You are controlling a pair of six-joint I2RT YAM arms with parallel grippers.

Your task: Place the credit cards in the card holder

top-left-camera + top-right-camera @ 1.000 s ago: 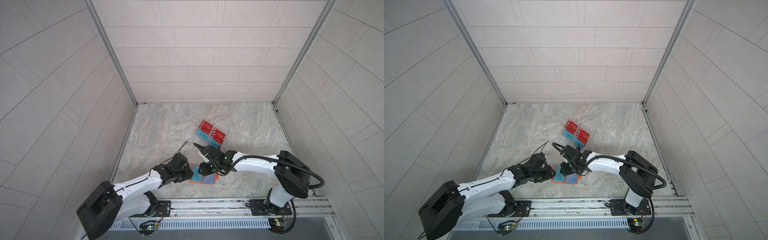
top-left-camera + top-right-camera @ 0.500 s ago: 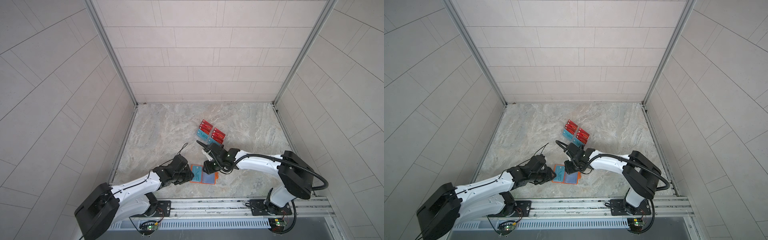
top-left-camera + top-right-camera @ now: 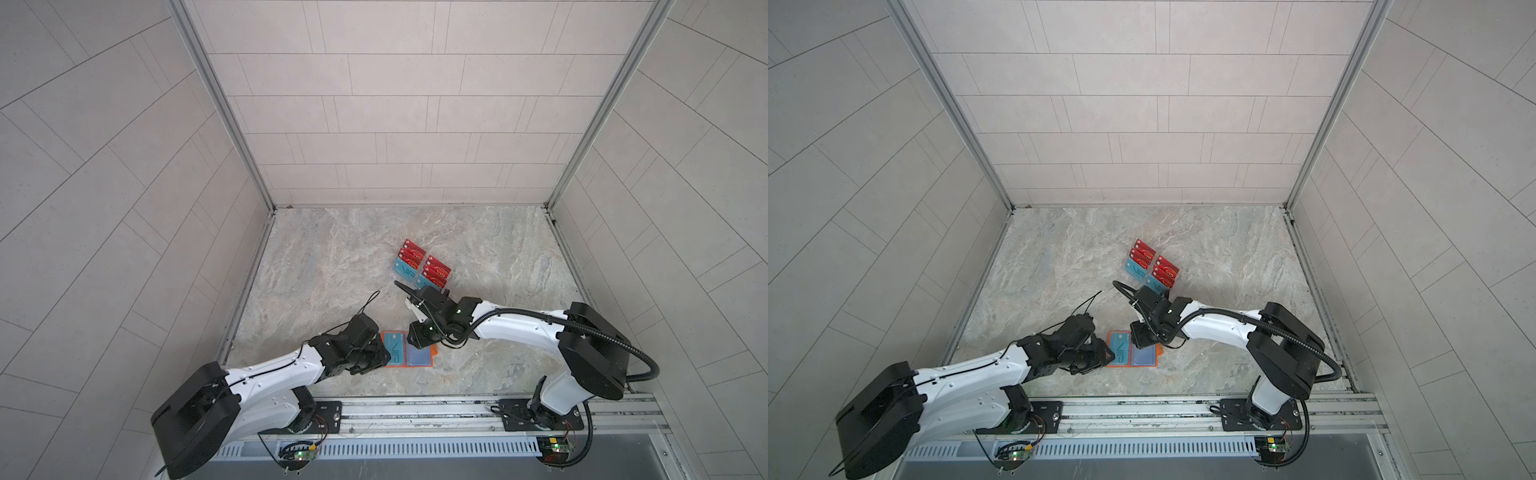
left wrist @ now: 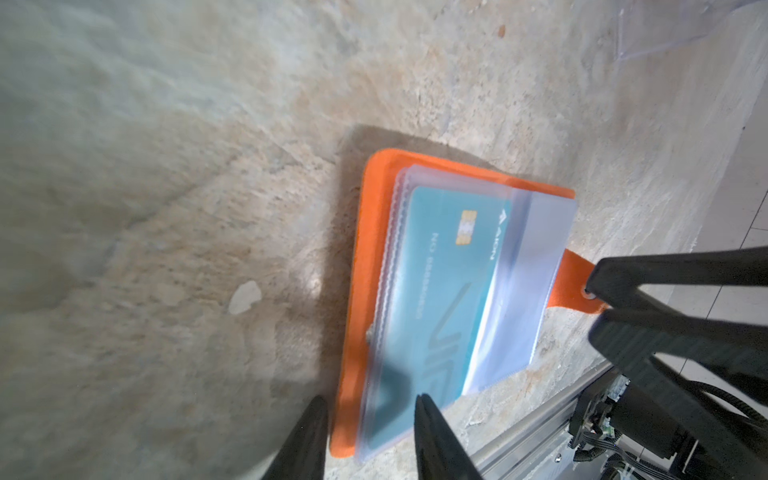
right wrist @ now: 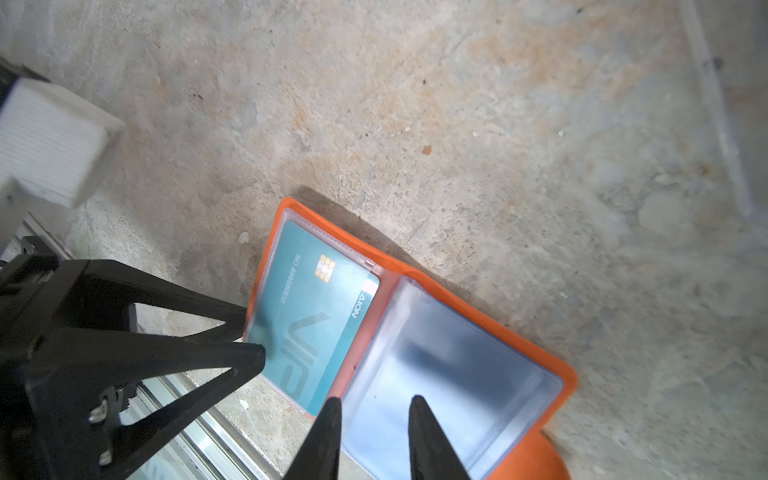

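Observation:
The orange card holder (image 3: 432, 350) (image 3: 1158, 351) lies open near the table's front edge. A teal VIP credit card (image 3: 395, 349) (image 4: 440, 291) (image 5: 307, 316) sits in its left clear sleeve. The right-hand sleeves (image 5: 449, 374) look empty. My left gripper (image 4: 370, 399) (image 3: 380, 358) stands open at the holder's left edge, one fingertip over the sleeved card and one beside the orange cover. My right gripper (image 5: 374, 400) (image 3: 417, 340) hangs open over the right-hand sleeves with nothing between its fingers. More red credit cards (image 3: 412, 252) and teal credit cards (image 3: 404, 270) stand farther back.
The spare cards stand in a clear tiered rack (image 3: 422, 266) (image 3: 1152, 268) mid-table, just behind the right wrist. The holder's strap tab (image 4: 575, 286) points toward the right arm. The metal rail (image 3: 415, 409) runs close along the front. Tiled walls close in the other sides.
The right gripper has shifted slightly over the holder's right half and its jaws have narrowed a little. The left gripper has stayed at the holder's left edge.

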